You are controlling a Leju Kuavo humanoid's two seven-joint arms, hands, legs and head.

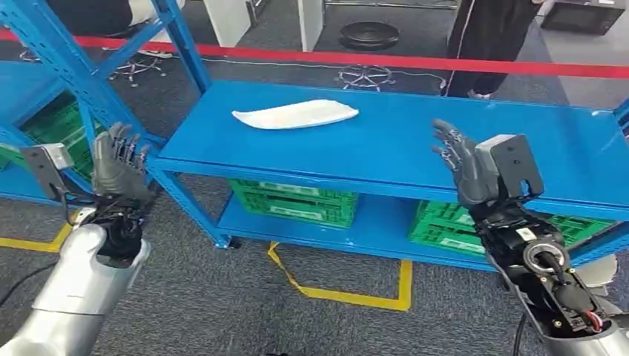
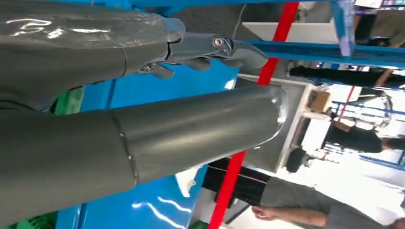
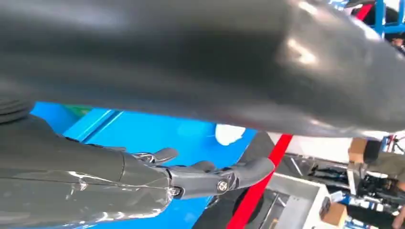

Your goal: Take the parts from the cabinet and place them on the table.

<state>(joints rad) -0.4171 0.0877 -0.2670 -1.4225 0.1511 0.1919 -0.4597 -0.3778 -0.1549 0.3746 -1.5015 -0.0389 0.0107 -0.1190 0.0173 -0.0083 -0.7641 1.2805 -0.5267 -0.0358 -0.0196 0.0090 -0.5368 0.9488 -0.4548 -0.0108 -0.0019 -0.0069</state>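
- Our fingers [image 1: 122, 148] on the left hand [image 1: 117, 172] were spread and upright, palm toward the rack, with nothing in them; those of the right hand [image 1: 461, 165] were likewise apart and empty.
- In the left wrist view the thumb and fingers stood well apart, bare blue shelf between them; the right wrist view showed the same gap, but with the end of the white part visible on the shelf between them.
- The white part [image 1: 295, 114] lay flat on the top of the blue shelf [image 1: 386, 152], at about eleven o'clock from the shelf's middle, well apart from both hands.
- From the left hand it sat toward two o'clock; from the right hand, toward ten o'clock.
- We judged it light, thin and fairly stiff, a long shallow moulded piece with tapered ends, probably smooth and apt to slide on the painted steel.
- We thought the best hold was across its narrow width near the middle, thumb under one long edge and fingers over the other.
- Green crates [image 1: 293, 200] sat on the lower level; a person [image 1: 489, 37] stood beyond the red tape [image 1: 371, 59].
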